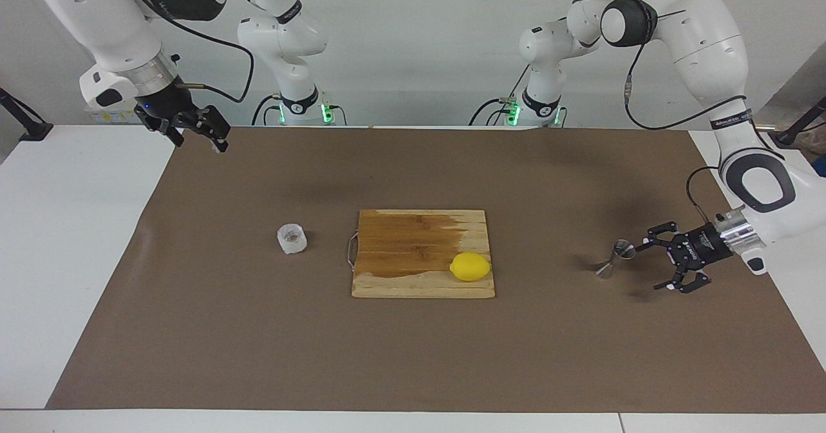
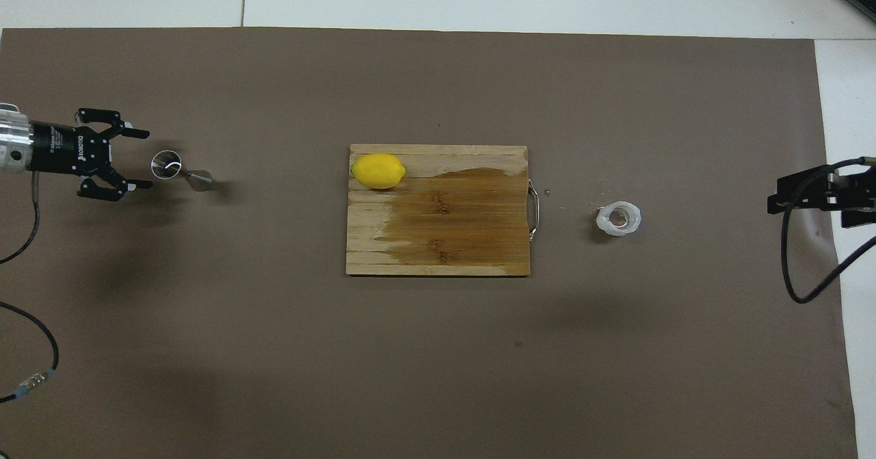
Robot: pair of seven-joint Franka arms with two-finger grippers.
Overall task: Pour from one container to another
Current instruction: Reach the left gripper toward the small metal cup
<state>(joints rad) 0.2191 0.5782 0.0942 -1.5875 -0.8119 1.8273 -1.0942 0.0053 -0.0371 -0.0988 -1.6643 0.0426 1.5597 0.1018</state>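
1. The right gripper is hanging with its fingers spread wide, holding nothing, over the edge of the brown paper mat at the right arm's end of the table, where that arm is waiting.
2. The small squat translucent white plastic cup is standing upright on the mat, beside the wire handle of the wooden cutting board; its inside is showing brownish (what is in it cannot be told).
3. A yellow lemon is lying on the board's corner.
4. The shiny steel hourglass-shaped jigger is standing on the mat toward the left arm's end, its upper cone looking empty.
5. The left gripper is reaching in low just beside the jigger, fingers spread wide and holding nothing.
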